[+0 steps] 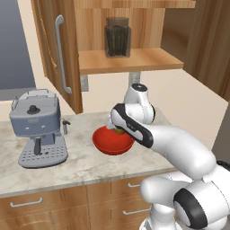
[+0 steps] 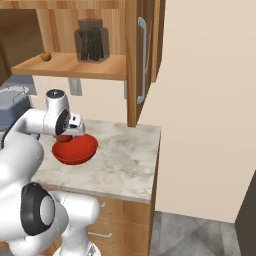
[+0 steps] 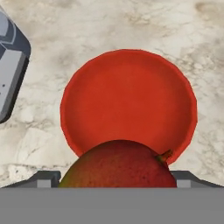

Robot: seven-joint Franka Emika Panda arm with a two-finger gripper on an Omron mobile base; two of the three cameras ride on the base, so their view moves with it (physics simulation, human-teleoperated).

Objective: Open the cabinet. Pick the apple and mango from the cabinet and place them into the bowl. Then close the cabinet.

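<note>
A white robot arm reaches over a marbled stone counter [image 1: 85, 164], its claw [image 1: 116, 129] low over a red bowl [image 1: 112, 141]. In the hand view the jaws stand wide, one dark finger [image 3: 43, 179] at each side of a mango [image 3: 118, 164] that sits between them. The fruit fills the gap between the fingers, so the claw appears to be gripping the mango across a wide span; whether the pads press on the skin cannot be told.

No brand, label or writing can be read on anything.

The mango is rounded, dark red shading to olive green at its 9 o'clock side, with a short brown stem at 2 o'clock. It hangs over the near rim of the bowl, at 6 o'clock of the bowl in the hand view. The bowl is glossy, plain, wide and shallow, and its inside is bare.

At the bowl's 9 o'clock in the left base view stands a grey coffee machine [image 1: 38, 128]. At 12 o'clock hangs the wooden cabinet [image 1: 130, 60], both doors swung open, each with a long silver bar handle [image 1: 63, 54]. On its shelf stands a dark glass jar [image 1: 117, 37]. In the right base view a small round brownish fruit, perhaps the apple [image 2: 45, 56], lies on the shelf at the jar's 9 o'clock.
</note>
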